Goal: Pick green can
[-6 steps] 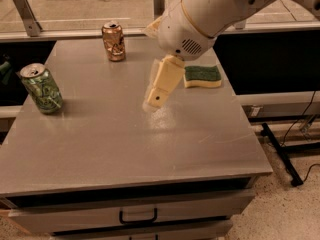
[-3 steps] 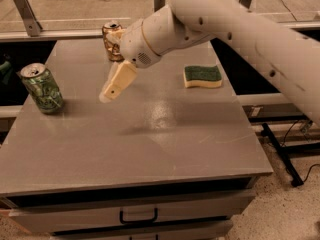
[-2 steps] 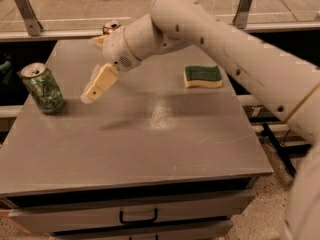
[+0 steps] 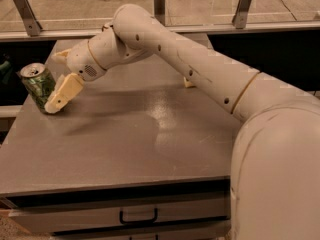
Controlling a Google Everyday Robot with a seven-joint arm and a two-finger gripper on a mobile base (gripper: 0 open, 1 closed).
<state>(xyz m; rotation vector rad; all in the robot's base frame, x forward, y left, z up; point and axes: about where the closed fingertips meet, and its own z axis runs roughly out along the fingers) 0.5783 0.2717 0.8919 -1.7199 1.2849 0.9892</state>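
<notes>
Arm (image 4: 200, 66) comes in from lower right and reaches across the grey table (image 4: 150, 139) to its left edge, elbow high near the back rail (image 4: 210, 29). Drawer (image 4: 120, 215) with black handle sits under the tabletop. Gripper (image 4: 61, 95) is low at the left edge, angled down-left, tip near the table surface. It overlaps the lower right side of the green can (image 4: 38, 85) in view. Contact: can't tell. Open or closed: open. Can is upright on the table at the far left edge, silver top visible.
</notes>
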